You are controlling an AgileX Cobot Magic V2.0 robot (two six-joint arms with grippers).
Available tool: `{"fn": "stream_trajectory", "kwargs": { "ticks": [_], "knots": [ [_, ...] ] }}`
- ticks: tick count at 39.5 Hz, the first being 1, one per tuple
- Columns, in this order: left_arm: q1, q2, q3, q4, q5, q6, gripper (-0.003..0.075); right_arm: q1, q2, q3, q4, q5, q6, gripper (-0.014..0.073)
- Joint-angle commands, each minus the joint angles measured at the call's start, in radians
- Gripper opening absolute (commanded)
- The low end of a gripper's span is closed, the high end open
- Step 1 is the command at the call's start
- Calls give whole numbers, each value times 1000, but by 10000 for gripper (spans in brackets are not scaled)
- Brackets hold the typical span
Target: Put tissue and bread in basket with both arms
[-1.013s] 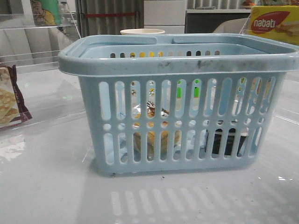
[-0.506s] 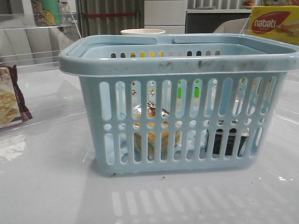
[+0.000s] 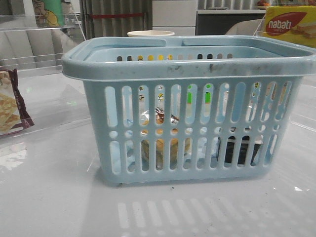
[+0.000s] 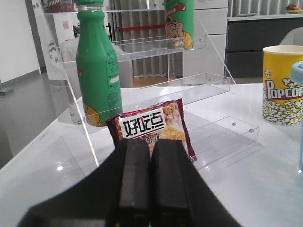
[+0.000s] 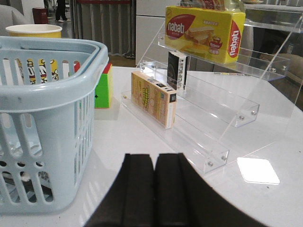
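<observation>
Cracker packet (image 3: 11,104) at far left on clear rack. Basket (image 3: 187,64) centre, long axis across front view, upright. Bread (image 3: 160,143) inside, left-centre, orientation unclear through slots. Tissue (image 3: 242,148) inside at right, on basket floor. Left gripper (image 4: 150,179) clenched, empty. Right gripper (image 5: 154,189) clenched, empty, beside basket.

One light-blue slotted plastic basket (image 3: 187,128). One bagged golden-brown bread (image 3: 160,143) and one black tissue pack (image 3: 240,148) inside it. One yellow popcorn cup (image 4: 280,85). One green bottle and one green canister. One maroon-edged cracker packet (image 4: 154,125). Two clear acrylic shelf racks (image 5: 213,118).
</observation>
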State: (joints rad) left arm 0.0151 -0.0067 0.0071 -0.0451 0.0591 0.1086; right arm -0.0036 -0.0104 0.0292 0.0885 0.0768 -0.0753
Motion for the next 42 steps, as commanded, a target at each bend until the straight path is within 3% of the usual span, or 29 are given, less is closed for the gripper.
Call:
{"fn": "stream_trajectory", "kwargs": {
  "ticks": [1,10,42],
  "knots": [
    [-7,-16,-2,-11,-86,-2,92,-2,-18,0,-10,-105,-1,58],
    [-7,-16,-2,-11,-86,-2,92,-2,-18,0,-132,-153,154,58],
    [-7,-16,-2,-11,-86,-2,92,-2,-18,0,-134,-166,154,58]
  ]
}}
